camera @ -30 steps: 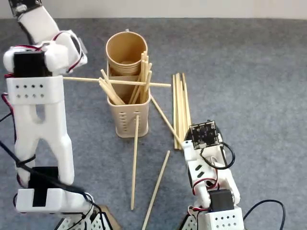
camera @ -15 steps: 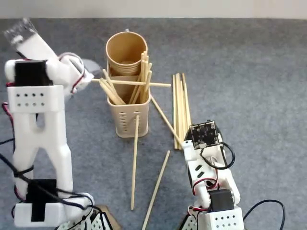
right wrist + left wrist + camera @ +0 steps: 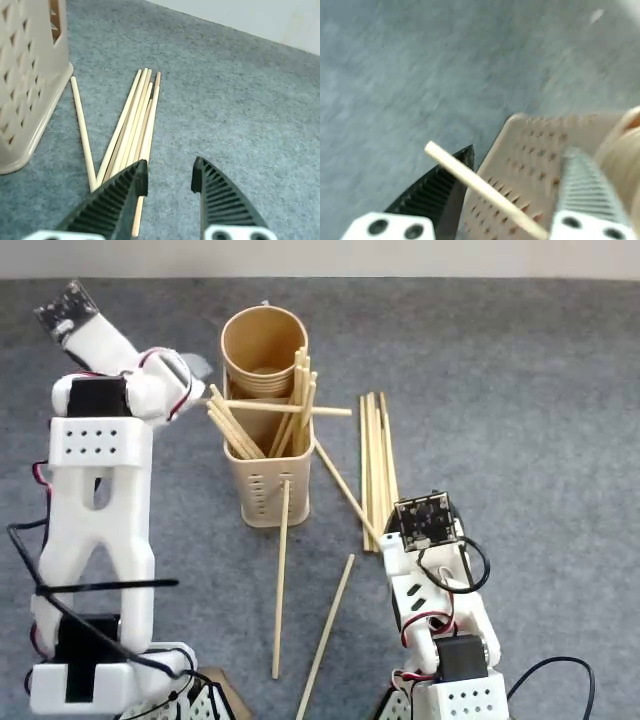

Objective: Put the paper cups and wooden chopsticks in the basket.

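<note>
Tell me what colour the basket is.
The basket is beige with perforated walls, clearest in the high view.

— Is there any writing, label or number to read here?
— None that I can make out.
— Not even on the basket (image 3: 262, 492) or the paper cup (image 3: 258, 338)?
— No. The sides that show are plain, and the basket wall has only rows of small holes.
— And on the arms?
— The small black board (image 3: 430, 521) on the right arm's wrist has a few tiny pale marks. They are too small to tell whether they are letters or numbers.
</note>
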`<state>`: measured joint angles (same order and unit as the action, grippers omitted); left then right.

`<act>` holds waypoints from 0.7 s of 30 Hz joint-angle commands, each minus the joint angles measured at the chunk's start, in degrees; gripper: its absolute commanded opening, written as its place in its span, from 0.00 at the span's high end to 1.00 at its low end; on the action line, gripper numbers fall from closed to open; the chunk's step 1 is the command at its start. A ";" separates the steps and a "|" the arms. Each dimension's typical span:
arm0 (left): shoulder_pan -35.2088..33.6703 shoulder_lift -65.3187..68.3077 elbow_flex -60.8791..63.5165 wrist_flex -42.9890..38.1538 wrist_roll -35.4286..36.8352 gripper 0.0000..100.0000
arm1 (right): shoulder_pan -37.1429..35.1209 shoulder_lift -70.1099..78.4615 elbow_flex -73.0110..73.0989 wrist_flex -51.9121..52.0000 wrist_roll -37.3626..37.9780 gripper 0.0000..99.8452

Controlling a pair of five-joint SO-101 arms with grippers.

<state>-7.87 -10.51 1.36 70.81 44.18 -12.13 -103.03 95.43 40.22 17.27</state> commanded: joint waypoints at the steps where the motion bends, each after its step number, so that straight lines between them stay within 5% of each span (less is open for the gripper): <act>1: 0.75 -1.45 -1.45 -6.33 -0.26 0.99 | 0.66 0.31 7.96 -1.54 0.53 0.84; 13: 4.97 -1.10 -27.82 -9.93 -9.58 1.00 | 0.66 0.31 7.96 -1.54 0.53 0.84; 21: 17.36 -1.01 -35.74 -9.49 -13.89 1.00 | 0.66 0.31 7.96 -1.54 0.53 0.84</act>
<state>4.35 -10.59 -32.92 62.20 32.75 -12.13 -103.03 95.43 40.22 17.27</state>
